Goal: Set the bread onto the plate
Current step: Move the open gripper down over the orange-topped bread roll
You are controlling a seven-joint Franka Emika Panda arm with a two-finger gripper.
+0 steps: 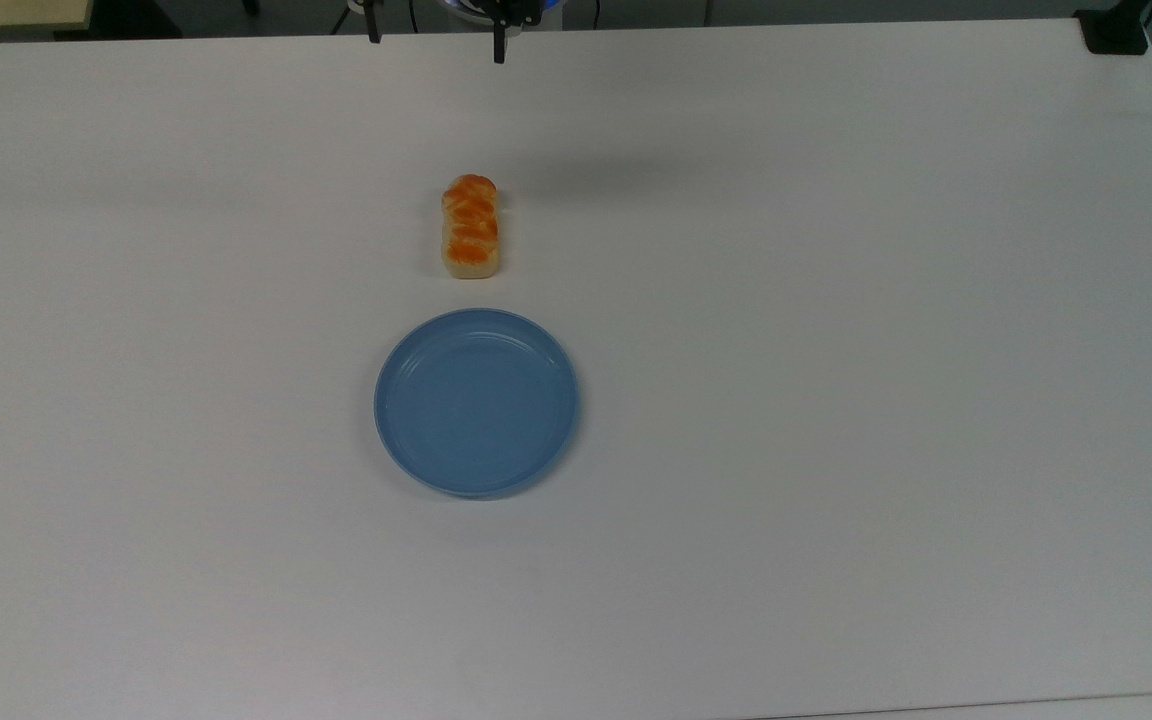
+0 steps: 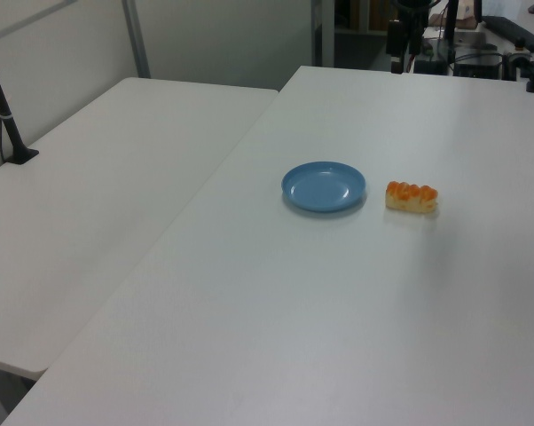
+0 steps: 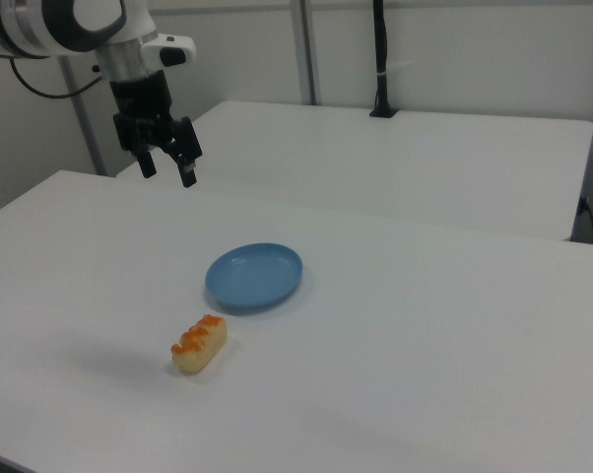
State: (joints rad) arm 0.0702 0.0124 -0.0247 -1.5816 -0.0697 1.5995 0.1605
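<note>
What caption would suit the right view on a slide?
Open black gripper above a white table, with small orange-topped bread loaf beside an empty round blue plate.

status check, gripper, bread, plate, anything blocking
Gripper open, empty, high above the table. Bread lies on the table just clear of the plate, not touching. Plate bare. Nothing between them.

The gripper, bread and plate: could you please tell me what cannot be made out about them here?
- Gripper: the top view's upper edge cuts off all but its fingertips.
- Bread: its underside is hidden against the table in every view.
- Plate: its underside is hidden likewise.
</note>
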